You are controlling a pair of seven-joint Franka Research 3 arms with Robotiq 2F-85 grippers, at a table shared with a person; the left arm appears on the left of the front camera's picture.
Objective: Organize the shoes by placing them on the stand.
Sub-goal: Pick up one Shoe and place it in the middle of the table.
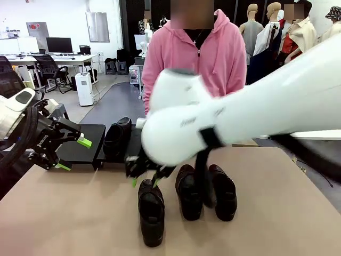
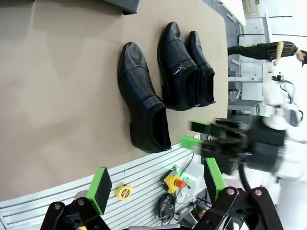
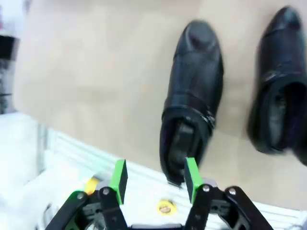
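One glossy black shoe [image 1: 118,135] rests on the low black stand [image 1: 85,140] at the far left of the table. Three more stand on the tabletop: a single shoe [image 1: 151,211] [image 3: 193,98] [image 2: 143,106] toward the front, and a pair [image 1: 189,191] [image 1: 224,191] to its right. My right gripper [image 1: 145,180] [image 3: 154,178] hovers just above the single shoe's heel end, its jaws apart with nothing between them. My left gripper [image 1: 72,153] [image 2: 156,187] hangs open beside the stand's left section and holds nothing.
A person in a pink hoodie [image 1: 194,50] stands at the table's far edge to the right of the stand. My right arm's white bulk [image 1: 240,114] crosses the middle of the table. Bare tabletop [image 1: 64,213] lies at the front left.
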